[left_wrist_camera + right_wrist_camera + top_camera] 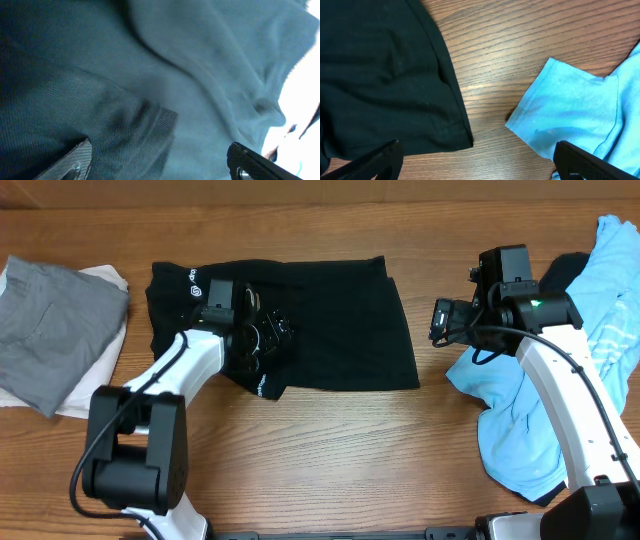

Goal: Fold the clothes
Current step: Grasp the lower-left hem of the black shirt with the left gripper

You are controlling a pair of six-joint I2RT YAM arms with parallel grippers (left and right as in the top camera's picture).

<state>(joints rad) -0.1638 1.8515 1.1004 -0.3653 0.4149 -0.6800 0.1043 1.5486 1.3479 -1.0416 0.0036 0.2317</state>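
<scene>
The black shirt (340, 330) lies flattened in a rough rectangle at the table's middle, with white logo lettering at its left end. My left gripper (270, 335) is low over the shirt's left part. In the left wrist view its fingers (160, 165) are wide apart with the dark fabric (150, 75) filling the space between them. The light blue shirt (520, 430) lies crumpled at the right. My right gripper (440, 320) is open and empty above bare wood between the black shirt's corner (380, 75) and a light blue sleeve (570, 110).
A folded grey garment (55, 330) rests on a white one (100, 280) at the far left. A dark garment (565, 270) shows under the light blue shirt at the back right. Bare wooden table (330, 460) runs along the front.
</scene>
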